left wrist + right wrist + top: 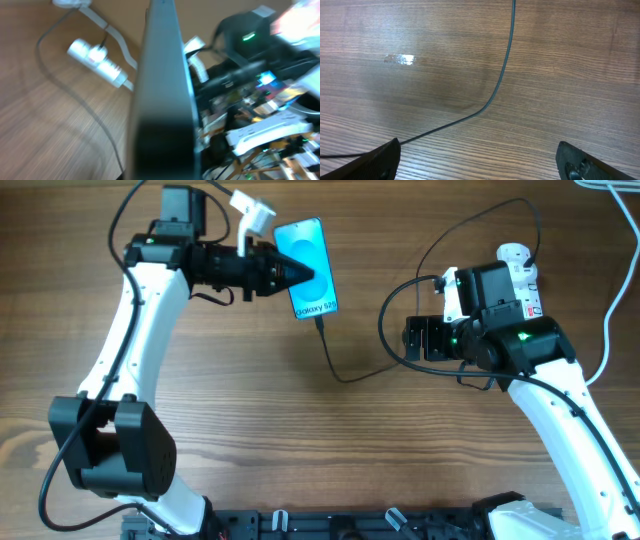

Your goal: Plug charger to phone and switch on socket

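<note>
The phone (312, 260), with a light blue screen and "Galaxy S25" text, is at the top centre of the overhead view. My left gripper (298, 276) is shut on its left edge. In the left wrist view the phone (162, 85) shows edge-on, dark and blurred, between the jaws. The thin black charger (340, 375) meets the phone's bottom edge, curves right and loops up to the socket (516, 256). The socket is white and partly hidden under my right arm; it also shows in the left wrist view (97, 55). My right gripper (415, 340) is open and empty, well above the charger cable (504, 70) on the table.
A thicker white cable (612, 290) runs down the far right edge of the wooden table. A white tag-like piece (255, 210) sticks out beside my left wrist. My right arm's black wiring (480, 225) loops to the left of the socket.
</note>
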